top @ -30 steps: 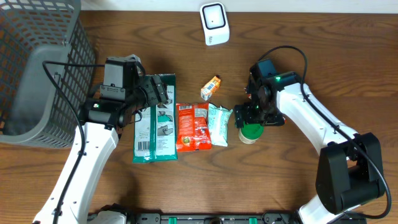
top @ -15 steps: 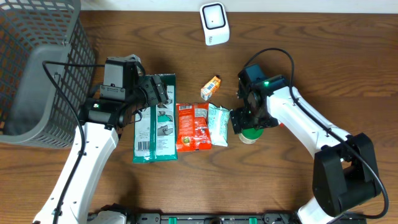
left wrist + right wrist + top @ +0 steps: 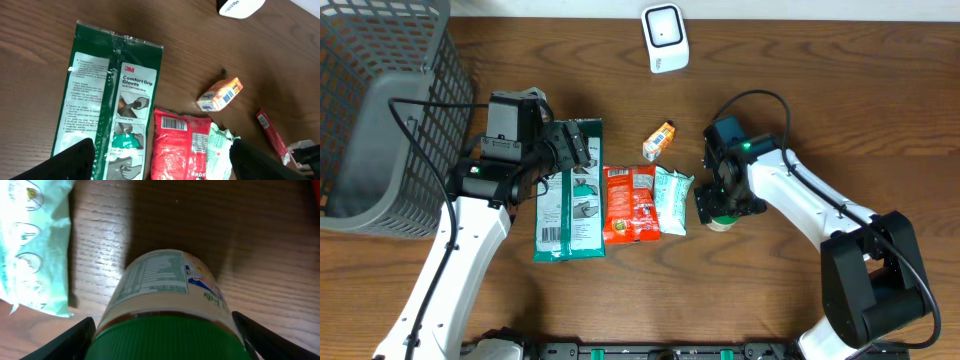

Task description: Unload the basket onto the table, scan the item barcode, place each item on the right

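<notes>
The jar (image 3: 725, 221) stands upright on the wooden table (image 3: 820, 90), its long axis vertical and its green lid facing up toward the overhead camera. It sits just at 3 o'clock of the pale green pouch (image 3: 671, 201), with the white scanner (image 3: 665, 38) well away at about 11 o'clock. In the right wrist view the jar (image 3: 165, 290) shows its printed nutrition panel on the side facing the camera. The right gripper (image 3: 720, 205) straddles the lid, one finger on each side; I cannot tell whether the pads actually touch it. A second ago this gripper sat higher and further toward 1 o'clock, with more of the green lid showing; now it has come down over the jar. The left gripper (image 3: 570, 150) hangs spread wide over the green glove pack (image 3: 568, 200), holding nothing, unmoved.
</notes>
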`<state>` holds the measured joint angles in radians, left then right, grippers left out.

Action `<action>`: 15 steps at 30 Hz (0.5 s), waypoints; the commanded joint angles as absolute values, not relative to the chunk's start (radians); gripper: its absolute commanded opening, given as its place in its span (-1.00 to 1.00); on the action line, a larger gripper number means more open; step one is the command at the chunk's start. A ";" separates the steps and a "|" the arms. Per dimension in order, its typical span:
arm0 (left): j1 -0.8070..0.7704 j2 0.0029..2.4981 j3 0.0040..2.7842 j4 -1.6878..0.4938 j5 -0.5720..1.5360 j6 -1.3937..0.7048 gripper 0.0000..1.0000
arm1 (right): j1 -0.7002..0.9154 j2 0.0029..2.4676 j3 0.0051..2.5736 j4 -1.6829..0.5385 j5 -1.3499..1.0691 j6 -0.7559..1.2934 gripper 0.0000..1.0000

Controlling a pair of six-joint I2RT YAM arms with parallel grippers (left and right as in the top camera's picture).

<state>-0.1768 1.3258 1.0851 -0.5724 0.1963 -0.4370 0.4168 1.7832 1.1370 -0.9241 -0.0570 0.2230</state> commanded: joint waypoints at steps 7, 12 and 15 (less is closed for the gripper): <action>-0.173 1.327 1.092 -0.572 0.194 -0.420 0.73 | 0.424 1.777 1.097 -0.880 -0.009 0.224 0.59; -0.173 1.327 1.092 -0.572 0.194 -0.420 0.73 | 0.426 1.777 1.097 -0.879 -0.009 0.229 0.51; -0.173 1.327 1.092 -0.572 0.194 -0.420 0.72 | 0.426 1.777 1.097 -0.878 -0.009 0.239 0.50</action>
